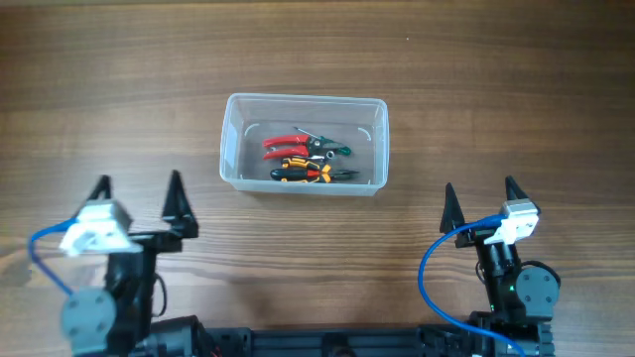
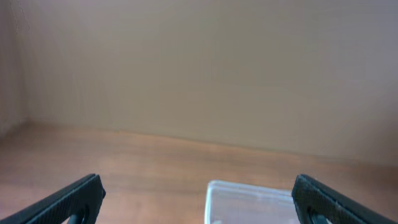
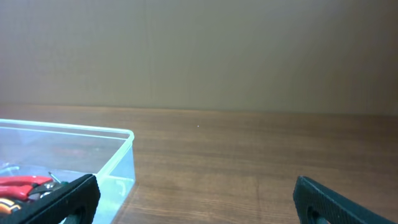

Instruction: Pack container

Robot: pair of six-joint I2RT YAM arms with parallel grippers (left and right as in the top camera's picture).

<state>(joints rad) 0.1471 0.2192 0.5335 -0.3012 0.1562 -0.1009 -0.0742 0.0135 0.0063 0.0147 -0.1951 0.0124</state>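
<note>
The clear plastic container [image 1: 234, 149] stands in the middle of the wooden table, upright. Inside it lie red-handled pliers [image 1: 285, 145], a green-handled tool [image 1: 330, 147] and an orange-and-black tool [image 1: 301, 173]. My left gripper [image 1: 138, 198] is open and empty, near the front left, apart from the container. My right gripper [image 1: 479, 203] is open and empty at the front right. The left wrist view shows the container's corner [image 2: 249, 199] between the open fingers [image 2: 198, 200]. The right wrist view shows the container [image 3: 118, 155] at the left with the red pliers [image 3: 25, 183], fingers [image 3: 196, 199] open.
A plain beige wall stands behind the table in both wrist views. Blue cables [image 1: 437, 268] loop beside each arm base at the front edge.
</note>
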